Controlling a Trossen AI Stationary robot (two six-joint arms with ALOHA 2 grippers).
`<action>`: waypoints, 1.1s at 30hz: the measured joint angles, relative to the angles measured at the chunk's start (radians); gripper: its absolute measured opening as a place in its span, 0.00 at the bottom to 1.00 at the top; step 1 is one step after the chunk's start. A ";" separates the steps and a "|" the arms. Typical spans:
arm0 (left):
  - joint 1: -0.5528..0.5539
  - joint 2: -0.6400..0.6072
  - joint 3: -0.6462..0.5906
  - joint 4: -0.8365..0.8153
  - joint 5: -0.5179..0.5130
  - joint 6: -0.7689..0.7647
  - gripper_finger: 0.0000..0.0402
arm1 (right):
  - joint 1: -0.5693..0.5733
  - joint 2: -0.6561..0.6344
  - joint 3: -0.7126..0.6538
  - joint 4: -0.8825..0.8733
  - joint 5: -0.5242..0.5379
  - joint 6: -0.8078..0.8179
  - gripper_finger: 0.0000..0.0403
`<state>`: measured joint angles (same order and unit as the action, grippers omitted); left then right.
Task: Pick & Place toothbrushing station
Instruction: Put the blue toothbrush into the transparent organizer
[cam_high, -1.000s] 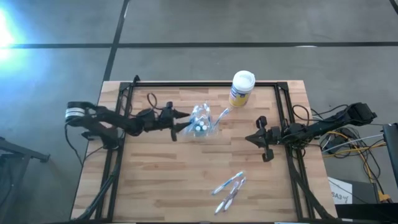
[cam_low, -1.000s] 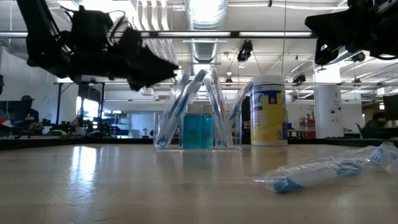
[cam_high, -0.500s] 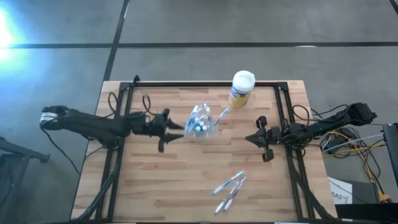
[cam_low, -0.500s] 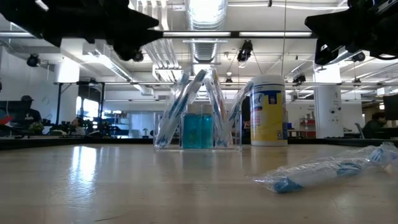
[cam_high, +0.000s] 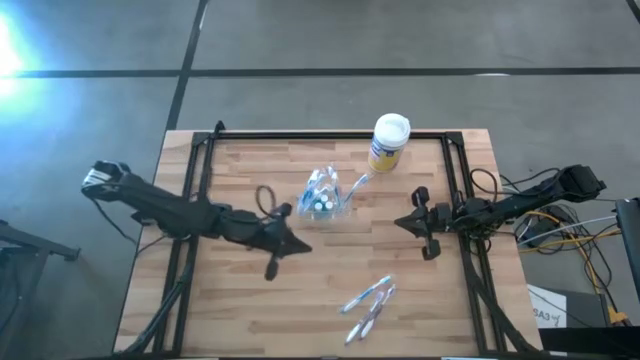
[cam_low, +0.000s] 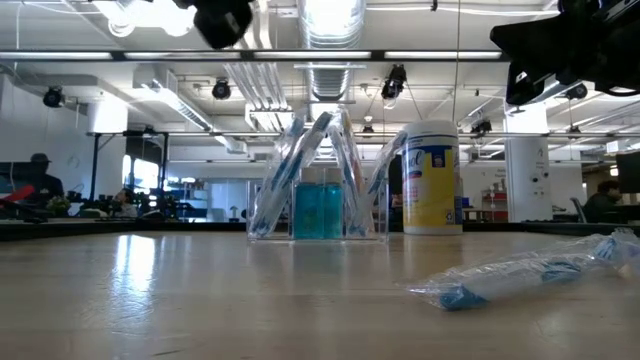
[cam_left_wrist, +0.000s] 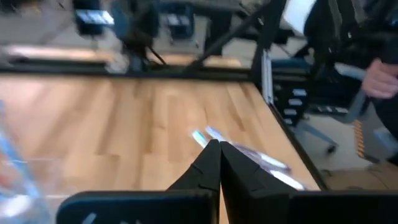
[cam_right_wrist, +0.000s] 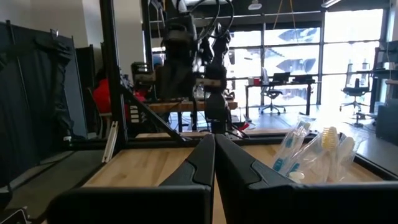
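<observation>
The toothbrushing station (cam_high: 322, 195) is a clear plastic holder with blue toothbrushes leaning in it. It stands on its base on the wooden table, also seen in the low view (cam_low: 320, 190) and the right wrist view (cam_right_wrist: 311, 155). My left gripper (cam_high: 300, 247) is shut and empty. It hovers above the table, nearer the front edge than the station, and its closed fingertips (cam_left_wrist: 219, 155) point toward the wrapped toothbrushes (cam_left_wrist: 249, 154). My right gripper (cam_high: 405, 222) waits shut and empty to the right of the station.
A yellow canister with a white lid (cam_high: 388, 140) stands behind the station to its right. Wrapped toothbrushes (cam_high: 368, 300) lie near the front edge. A black frame (cam_high: 330, 135) borders the table's back and sides. Bare wood lies between the station and the front edge.
My left gripper has drawn back from the station, swung toward the table's near edge and risen, tipping up toward level. Its fingers have shut on nothing. The station has stayed where it stood.
</observation>
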<state>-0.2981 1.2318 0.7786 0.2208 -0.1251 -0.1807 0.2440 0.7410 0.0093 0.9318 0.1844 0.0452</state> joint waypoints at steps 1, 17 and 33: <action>0.000 0.033 0.018 -0.005 0.018 -0.011 0.01 | 0.000 0.000 0.000 0.000 0.000 0.000 0.02; -0.041 0.638 0.581 -0.254 0.105 -0.075 0.15 | 0.000 0.000 0.000 0.000 0.000 -0.002 0.02; -0.004 1.138 1.254 -0.760 0.110 -0.046 0.51 | 0.000 0.000 0.000 -0.001 0.000 0.000 0.02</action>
<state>-0.3017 2.3696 2.0325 -0.5392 -0.0152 -0.2269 0.2440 0.7411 0.0093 0.9311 0.1841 0.0448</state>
